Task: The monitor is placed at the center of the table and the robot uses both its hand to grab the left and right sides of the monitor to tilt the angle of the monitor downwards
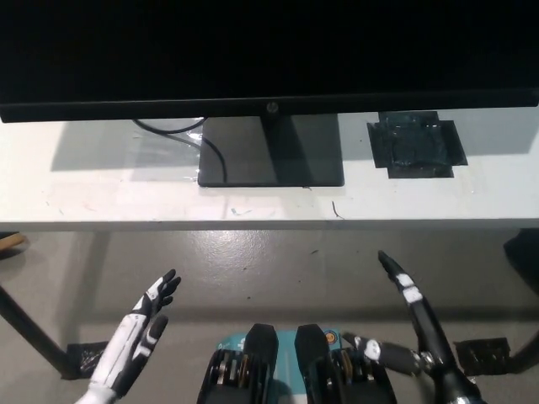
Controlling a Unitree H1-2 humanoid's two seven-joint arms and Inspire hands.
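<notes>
The white left hand (145, 318) hangs low at lower left, fingers apart and empty, over the floor. The black right hand (402, 282) hangs at lower right, fingers extended, holding nothing. Both are well short of the monitor (269, 55), which stands centred on the white tabletop (101, 194) on its base (271, 151).

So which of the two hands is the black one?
The right hand, at lower right below the table edge; the left hand at lower left is white.

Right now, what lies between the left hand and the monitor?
In the head view, bare grey floor, then the white table edge, separate the open left hand from the monitor. Nothing else lies there.
</notes>
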